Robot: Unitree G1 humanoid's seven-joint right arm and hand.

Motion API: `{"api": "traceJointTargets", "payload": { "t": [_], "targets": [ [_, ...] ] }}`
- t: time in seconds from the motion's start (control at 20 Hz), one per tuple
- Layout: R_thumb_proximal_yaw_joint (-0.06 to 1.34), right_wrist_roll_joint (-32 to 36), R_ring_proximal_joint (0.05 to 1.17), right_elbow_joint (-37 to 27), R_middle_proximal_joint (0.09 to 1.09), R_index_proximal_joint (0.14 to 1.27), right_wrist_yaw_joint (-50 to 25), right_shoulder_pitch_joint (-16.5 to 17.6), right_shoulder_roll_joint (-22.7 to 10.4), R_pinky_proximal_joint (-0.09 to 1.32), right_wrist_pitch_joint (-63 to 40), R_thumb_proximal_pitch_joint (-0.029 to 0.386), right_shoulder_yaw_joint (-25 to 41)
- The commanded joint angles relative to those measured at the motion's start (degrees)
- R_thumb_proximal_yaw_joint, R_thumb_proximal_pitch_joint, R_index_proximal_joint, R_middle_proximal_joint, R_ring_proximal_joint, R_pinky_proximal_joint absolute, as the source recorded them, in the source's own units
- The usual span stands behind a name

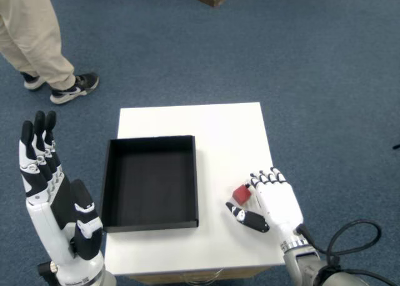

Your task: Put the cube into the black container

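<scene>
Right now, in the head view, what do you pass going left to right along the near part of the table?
Left hand raised beside the table → black container → red cube → right hand, fingers against the cube.
</scene>
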Motion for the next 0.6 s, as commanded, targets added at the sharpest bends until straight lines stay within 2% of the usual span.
{"api": "traceJointTargets", "payload": {
  "t": [0.05,0.2,0.4,0.5,0.6],
  "targets": [
    [0.37,-0.15,0.31,1.66,0.36,0.7,-3.31,-2.17,-0.78,0.17,-1.61,0.015,-0.05],
    [0.39,-0.11,0.31,1.56,0.37,0.72,-2.52,-2.19,-1.01,0.17,-1.38,0.027,-0.01],
    [0.51,-0.16,0.3,1.51,0.38,0.74,-2.27,-2.23,-1.08,0.16,-1.42,0.062,0.11],
    [0.62,-0.2,0.3,1.53,0.38,0.76,-2.21,-2.46,-1.09,0.16,-1.41,0.088,0.18],
    [0.65,-0.24,0.3,1.55,0.38,0.77,-2.17,-2.63,-1.1,0.16,-1.37,0.098,0.25]
  ]
}}
